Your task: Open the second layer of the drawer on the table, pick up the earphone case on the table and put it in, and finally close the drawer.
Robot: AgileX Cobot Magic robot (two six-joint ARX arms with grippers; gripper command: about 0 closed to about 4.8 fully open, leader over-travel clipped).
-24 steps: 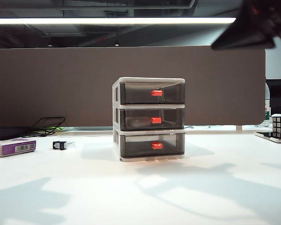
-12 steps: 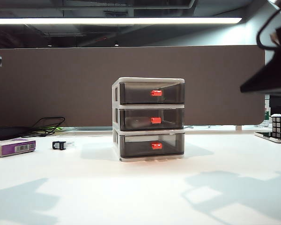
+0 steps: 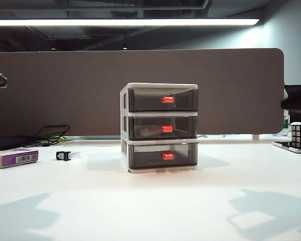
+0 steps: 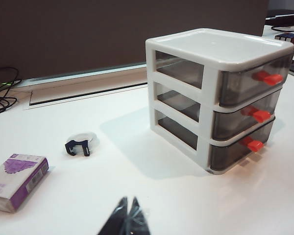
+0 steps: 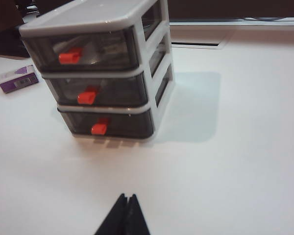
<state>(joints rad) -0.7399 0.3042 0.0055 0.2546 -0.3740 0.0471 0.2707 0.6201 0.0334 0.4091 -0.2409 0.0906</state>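
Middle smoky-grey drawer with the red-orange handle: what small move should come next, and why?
Probably nothing more than parking both arms. The middle smoky-grey drawer sits flush in the white-framed three-drawer cabinet. A pale rounded shape, likely the earphone case, shows through its front, and none lies on the white table. The left tool and right tool are shut, well clear of it.

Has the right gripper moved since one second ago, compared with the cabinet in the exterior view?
Yes. Against the unmoved drawer, the dark arm part sank from the top right corner to the right edge and withdrew. The right gripper shows shut.
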